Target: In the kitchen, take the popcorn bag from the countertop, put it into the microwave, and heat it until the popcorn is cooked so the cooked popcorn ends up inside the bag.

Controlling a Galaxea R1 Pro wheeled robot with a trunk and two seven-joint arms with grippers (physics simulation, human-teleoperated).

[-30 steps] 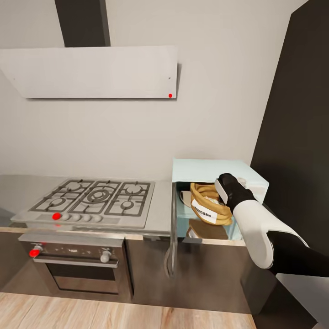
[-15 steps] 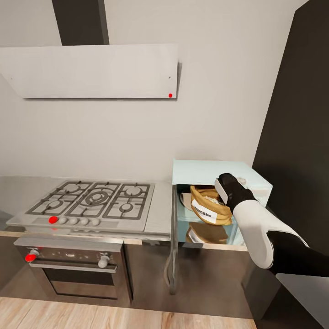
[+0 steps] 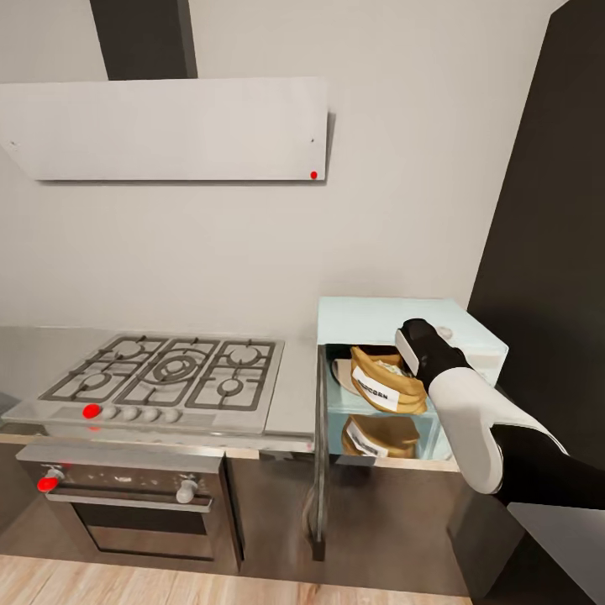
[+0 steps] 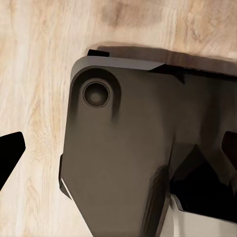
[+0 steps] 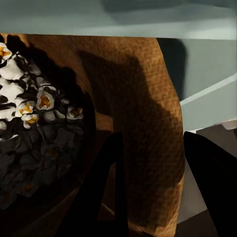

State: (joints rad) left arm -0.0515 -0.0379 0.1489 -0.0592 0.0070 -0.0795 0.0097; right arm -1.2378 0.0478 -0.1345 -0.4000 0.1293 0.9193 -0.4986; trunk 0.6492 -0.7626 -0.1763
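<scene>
The pale mint microwave [image 3: 395, 313] stands on the grey countertop [image 3: 296, 395] with its door [image 3: 319, 458] swung open, edge-on to me. Inside it the tan popcorn bag [image 3: 382, 385] hangs tilted, white label outward, and its reflection lies on the oven floor below. My right gripper [image 3: 410, 353] reaches into the cavity and is shut on the bag's wall. In the right wrist view the bag [image 5: 143, 113] sits between the two dark fingers [image 5: 106, 190], one inside and one outside, and white-yellow popped kernels [image 5: 29, 101] fill it. My left gripper [image 4: 118, 153] hangs open over the wood floor.
A gas hob [image 3: 168, 370] and a steel oven [image 3: 126, 496] with red-marked knobs lie left of the microwave. A white extractor hood [image 3: 168, 130] hangs above. A tall dark cabinet [image 3: 546, 252] closes in the right side. My own dark base [image 4: 128, 163] is under the left wrist.
The whole head picture has shifted, so the camera moved: hob and oven slide down-left and more of the microwave's inside shows. The right gripper keeps its hold on the bag.
</scene>
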